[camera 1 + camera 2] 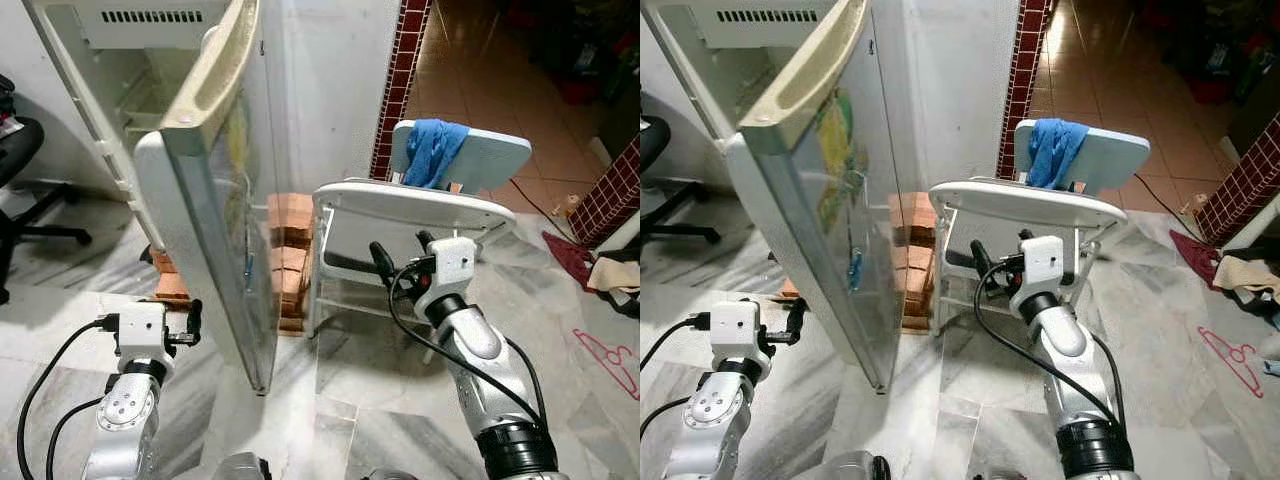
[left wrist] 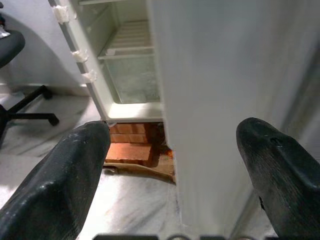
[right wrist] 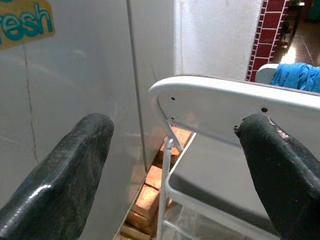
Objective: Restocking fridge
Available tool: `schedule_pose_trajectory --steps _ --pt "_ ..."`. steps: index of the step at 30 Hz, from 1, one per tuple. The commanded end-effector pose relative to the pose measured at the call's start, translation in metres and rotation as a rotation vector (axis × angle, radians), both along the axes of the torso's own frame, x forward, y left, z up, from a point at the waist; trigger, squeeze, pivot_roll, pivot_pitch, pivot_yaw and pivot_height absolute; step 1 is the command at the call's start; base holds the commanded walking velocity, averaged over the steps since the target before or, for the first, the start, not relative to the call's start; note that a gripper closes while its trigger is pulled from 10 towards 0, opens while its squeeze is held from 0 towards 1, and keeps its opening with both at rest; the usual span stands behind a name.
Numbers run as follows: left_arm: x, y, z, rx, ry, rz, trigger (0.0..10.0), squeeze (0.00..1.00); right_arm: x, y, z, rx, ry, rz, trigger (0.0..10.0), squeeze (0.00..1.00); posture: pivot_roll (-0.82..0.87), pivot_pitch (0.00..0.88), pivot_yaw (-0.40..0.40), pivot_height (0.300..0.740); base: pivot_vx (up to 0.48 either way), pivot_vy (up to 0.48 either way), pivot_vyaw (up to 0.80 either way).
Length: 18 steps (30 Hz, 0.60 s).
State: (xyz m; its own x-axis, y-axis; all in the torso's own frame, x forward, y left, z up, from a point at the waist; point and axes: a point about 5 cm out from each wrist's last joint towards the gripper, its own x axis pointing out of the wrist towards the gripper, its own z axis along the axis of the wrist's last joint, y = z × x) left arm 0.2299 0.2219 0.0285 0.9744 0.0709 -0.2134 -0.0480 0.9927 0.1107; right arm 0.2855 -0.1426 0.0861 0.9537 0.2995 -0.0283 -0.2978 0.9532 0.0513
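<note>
white and standing open, the fridge door (image 1: 215, 200) swings out between the two arms, edge-on to the head camera. the fridge (image 2: 127, 60) itself sits on red bricks (image 1: 288, 255). its shelves look bare in the left wrist view, so opening seems done and the stocking itself not yet begun; no food is visible anywhere. left gripper (image 1: 190, 325) hovers low just beside the door's inner face, fingers (image 2: 75, 170) spread wide, empty. right gripper (image 1: 395, 258) reaches toward a white plastic chair (image 1: 410, 205), fingers (image 3: 65, 170) wide, empty. a blue cloth (image 1: 432, 150) drapes a second chair behind. the right wrist view shows a "fresh" sticker (image 3: 25, 22) on the door's outer face.
</note>
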Motion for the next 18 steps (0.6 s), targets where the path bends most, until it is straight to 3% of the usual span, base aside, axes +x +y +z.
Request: schedule_pose_trajectory --steps 1,6,10,11,13,14,18 --pt "0.0 0.002 0.003 0.011 -0.008 0.023 10.0 0.0 0.0 0.001 0.007 0.005 -0.037 -0.008 10.0 0.0 -0.03 0.053 0.004 0.74 0.0 0.0 0.0" --pt "0.0 0.006 0.004 0.022 -0.011 0.044 10.0 0.0 0.0 0.0 0.004 -0.001 -0.035 -0.021 10.0 0.0 -0.02 0.05 -0.002 0.74 0.0 0.0 0.0" --pt "0.0 0.02 0.006 0.045 -0.013 0.104 10.0 0.0 0.001 -0.002 0.004 -0.005 -0.035 -0.023 10.0 0.0 -0.02 0.05 -0.006 0.74 0.0 0.0 0.0" --pt "-0.004 0.038 0.006 0.079 -0.005 0.191 10.0 0.0 0.002 -0.002 0.005 -0.006 -0.037 -0.026 10.0 0.0 -0.02 0.05 -0.006 0.74 0.0 0.0 0.0" --pt "-0.009 0.055 0.006 0.111 0.006 0.269 10.0 0.0 0.002 -0.002 0.005 -0.007 -0.038 -0.028 10.0 0.0 -0.02 0.05 -0.006 0.74 0.0 0.0 0.0" --pt "-0.015 0.072 0.005 0.135 0.025 0.36 10.0 0.0 0.003 -0.003 0.004 -0.009 -0.038 -0.029 10.0 0.0 0.0 0.049 -0.012 0.74 0.0 0.0 0.0" --pt "-0.029 0.095 0.004 0.165 0.052 0.458 10.0 0.0 0.004 -0.001 0.004 -0.012 -0.037 -0.026 10.0 0.0 0.0 0.048 -0.015 0.74 0.0 0.0 0.0"
